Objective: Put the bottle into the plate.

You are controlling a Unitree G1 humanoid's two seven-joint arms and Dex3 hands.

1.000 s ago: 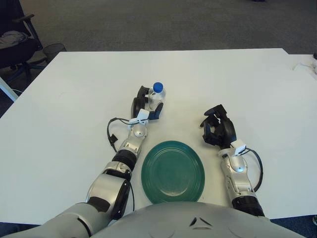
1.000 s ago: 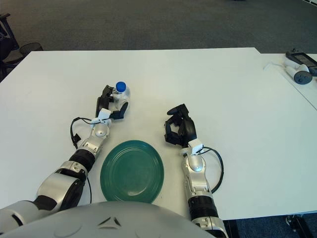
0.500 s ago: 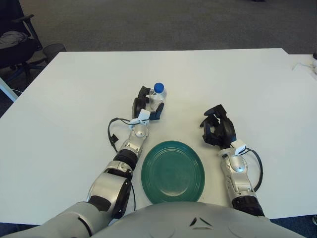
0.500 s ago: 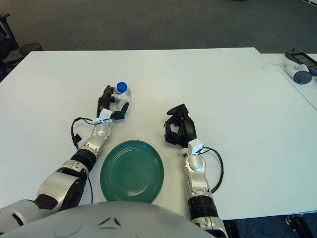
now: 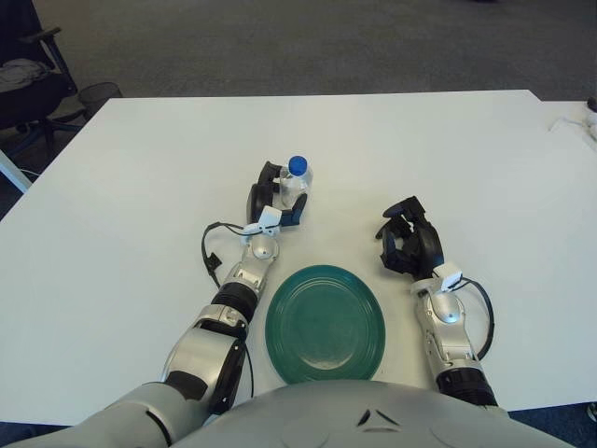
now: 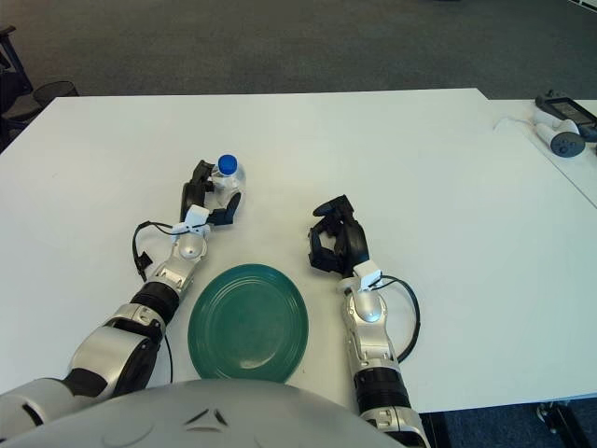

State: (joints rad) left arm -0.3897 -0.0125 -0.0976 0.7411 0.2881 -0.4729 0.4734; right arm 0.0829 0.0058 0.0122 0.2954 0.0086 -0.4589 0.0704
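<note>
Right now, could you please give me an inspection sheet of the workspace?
Surface: white table, bare around the job's things.
Job's things: bottle with blue cap, upright, held beyond the green plate; nothing in the plate.
Clutter: small devices at the far right edge.
Hands: left hand wrapped around the bottle; right hand curled, holding nothing, right of the plate.
Cables: black cable loop by the left wrist; another by the right forearm.
Surroundings: grey carpet; chair and bin at far left.
</note>
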